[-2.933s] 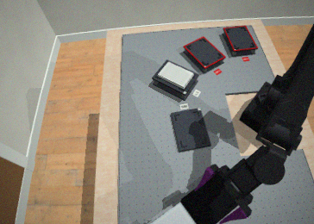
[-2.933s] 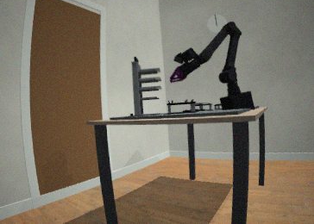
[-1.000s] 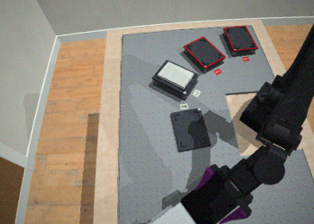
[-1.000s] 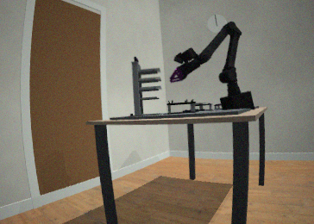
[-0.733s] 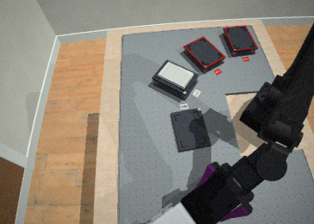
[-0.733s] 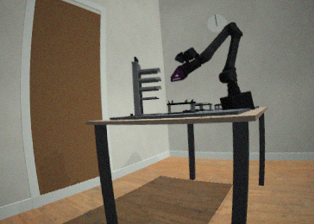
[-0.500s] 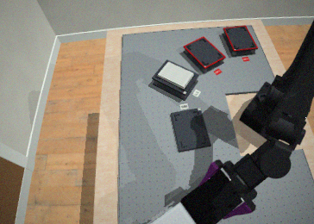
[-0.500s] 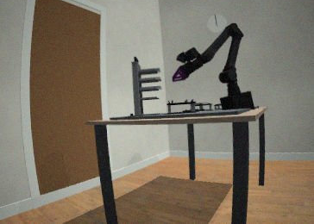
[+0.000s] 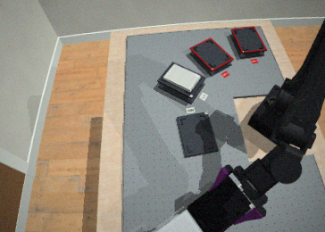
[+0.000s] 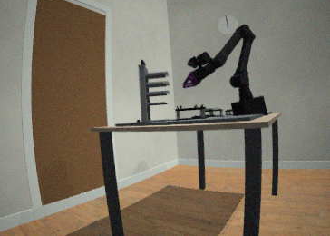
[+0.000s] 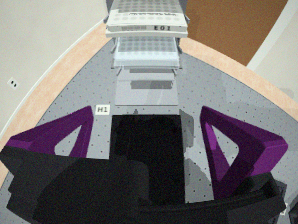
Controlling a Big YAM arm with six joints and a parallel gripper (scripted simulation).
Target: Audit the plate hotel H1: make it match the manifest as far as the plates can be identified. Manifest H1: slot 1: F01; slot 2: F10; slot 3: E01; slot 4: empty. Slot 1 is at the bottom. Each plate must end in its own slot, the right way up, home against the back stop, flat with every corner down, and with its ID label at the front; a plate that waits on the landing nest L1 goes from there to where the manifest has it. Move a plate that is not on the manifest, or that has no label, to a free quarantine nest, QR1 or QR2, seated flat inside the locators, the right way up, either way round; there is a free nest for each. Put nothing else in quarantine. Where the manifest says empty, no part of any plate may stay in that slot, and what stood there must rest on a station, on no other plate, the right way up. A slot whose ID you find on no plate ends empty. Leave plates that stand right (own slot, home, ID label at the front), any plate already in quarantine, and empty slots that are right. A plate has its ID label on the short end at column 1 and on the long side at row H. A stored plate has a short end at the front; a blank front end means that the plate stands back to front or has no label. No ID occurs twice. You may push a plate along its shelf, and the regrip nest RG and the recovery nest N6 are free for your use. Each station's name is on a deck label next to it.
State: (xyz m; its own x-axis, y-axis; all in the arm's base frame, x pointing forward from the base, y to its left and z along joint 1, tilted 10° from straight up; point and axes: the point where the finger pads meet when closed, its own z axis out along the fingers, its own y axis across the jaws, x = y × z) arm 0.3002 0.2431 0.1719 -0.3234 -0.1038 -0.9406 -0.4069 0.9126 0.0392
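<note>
My gripper (image 9: 221,206) (image 10: 186,84) (image 11: 146,112) is open and empty, in front of and above the lower shelves of hotel H1 (image 10: 144,96). In the wrist view a white plate (image 11: 120,28) shows its E01 label at the front. A pale translucent plate (image 11: 146,50) sits below it, with no readable label. A grey shelf (image 11: 145,97) below them looks bare. Other hotel levels are cut off or unclear. A white plate (image 9: 181,78) rests on a dark nest beside a small white label. Two red-rimmed nests (image 9: 211,54) (image 9: 248,40) hold no visible plate.
A low dark nest (image 9: 192,144) with a deck label (image 9: 190,110) lies in front of the white plate's nest. The H1 deck label (image 11: 102,109) is left of the shelves. A black rectangle (image 11: 147,150) fills the view between the fingers; its nature is unclear.
</note>
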